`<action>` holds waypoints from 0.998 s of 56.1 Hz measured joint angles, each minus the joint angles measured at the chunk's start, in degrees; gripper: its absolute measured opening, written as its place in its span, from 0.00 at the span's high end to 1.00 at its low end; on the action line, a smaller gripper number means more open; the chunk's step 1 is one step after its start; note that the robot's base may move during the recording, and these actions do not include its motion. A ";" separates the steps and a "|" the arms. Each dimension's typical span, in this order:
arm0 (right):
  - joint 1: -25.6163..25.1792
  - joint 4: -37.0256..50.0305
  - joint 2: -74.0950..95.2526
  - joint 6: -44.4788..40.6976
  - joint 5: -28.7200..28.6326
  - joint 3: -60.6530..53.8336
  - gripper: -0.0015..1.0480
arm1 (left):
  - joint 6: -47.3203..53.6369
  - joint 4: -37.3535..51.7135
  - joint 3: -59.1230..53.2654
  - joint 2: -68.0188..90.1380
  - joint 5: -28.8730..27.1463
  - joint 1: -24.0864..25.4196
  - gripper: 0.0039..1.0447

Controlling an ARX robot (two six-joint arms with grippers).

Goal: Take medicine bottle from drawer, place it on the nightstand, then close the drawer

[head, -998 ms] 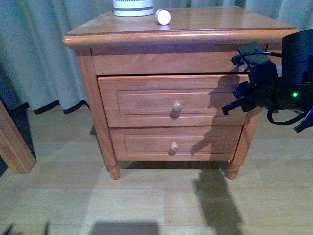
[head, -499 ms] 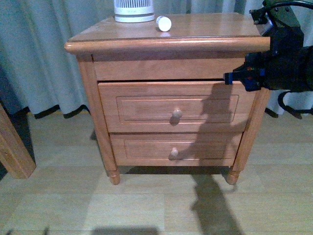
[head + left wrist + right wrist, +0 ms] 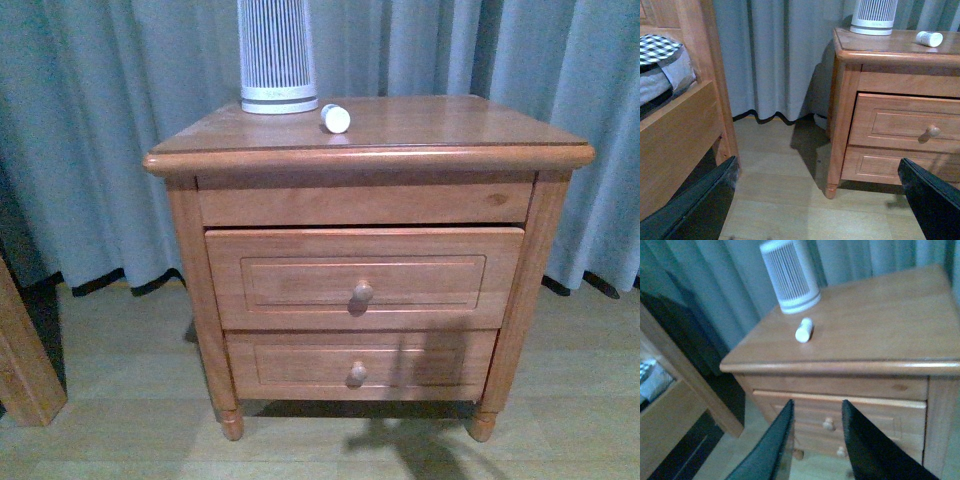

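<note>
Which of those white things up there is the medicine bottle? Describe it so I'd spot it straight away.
Look at the top of the reddish-brown nightstand. Toward its back stands a tall ribbed white cylinder; just beside its base lies the medicine bottle. It is far smaller, smooth and lying on its side.

Glossy wooden nightstand (image 3: 450,125), white plastic medicine bottle (image 3: 335,118)

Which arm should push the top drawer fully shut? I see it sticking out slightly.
Probably the right: its gripper looks down over the drawer front, while the left gripper hangs low, off beside the nightstand.
</note>
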 joint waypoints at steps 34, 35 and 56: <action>-3.48 -24.06 -48.63 -16.96 14.01 -25.00 0.41 | 0.00 0.00 0.00 0.00 0.00 0.02 0.06; -3.50 -23.87 -49.00 -16.98 14.03 -25.75 0.45 | 0.00 0.00 0.00 0.00 -0.02 0.00 0.06; -3.61 -20.09 -56.08 -17.35 14.01 -35.69 0.97 | 0.00 0.00 0.00 0.00 -0.02 0.00 0.06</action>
